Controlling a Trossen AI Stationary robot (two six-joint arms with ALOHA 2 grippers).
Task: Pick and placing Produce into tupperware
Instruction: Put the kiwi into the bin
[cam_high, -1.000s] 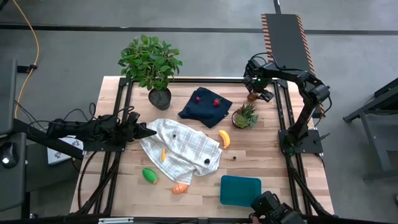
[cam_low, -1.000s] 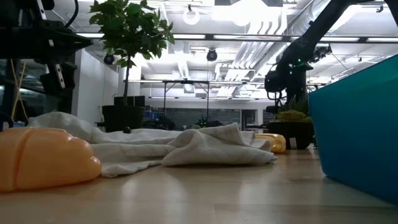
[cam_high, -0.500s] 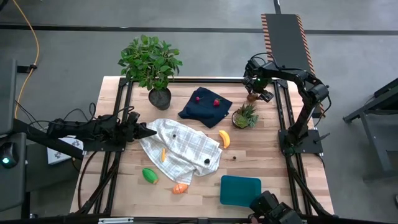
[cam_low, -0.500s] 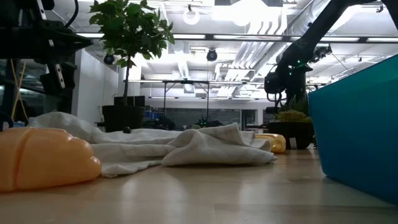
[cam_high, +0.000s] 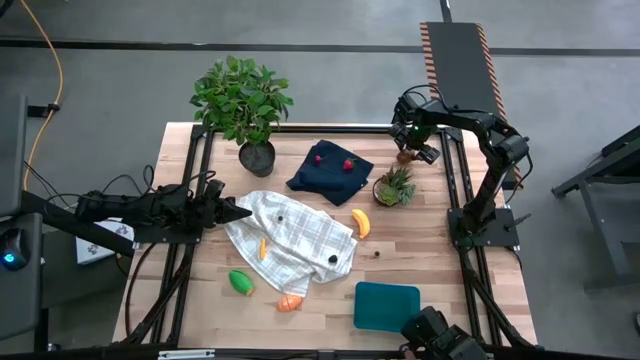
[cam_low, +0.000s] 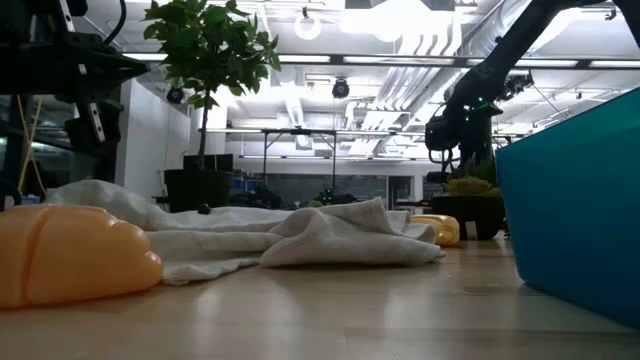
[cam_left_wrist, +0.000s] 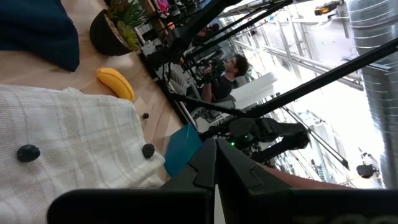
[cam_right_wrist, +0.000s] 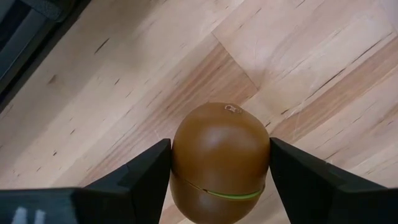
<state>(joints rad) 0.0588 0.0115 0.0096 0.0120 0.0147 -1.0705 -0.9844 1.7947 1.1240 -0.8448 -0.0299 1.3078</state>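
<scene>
Right claw (cam_right_wrist: 219, 180): fingers sitting against both sides of the brown round one (cam_right_wrist: 221, 163), its lower part cut off.
Left claw (cam_left_wrist: 216, 163): closed together, waiting beside the checked cloth (cam_left_wrist: 68, 137).

tupperware (cam_high: 386, 305): teal, empty, near edge
banana (cam_high: 361, 223): beside cloth
kiwi (cam_right_wrist: 221, 163): brown, between right fingers

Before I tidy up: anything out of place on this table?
Yes: the white checked cloth lies crumpled mid-table, with small dark berries and an orange piece on it; two red berries sit on the dark navy cloth.
</scene>
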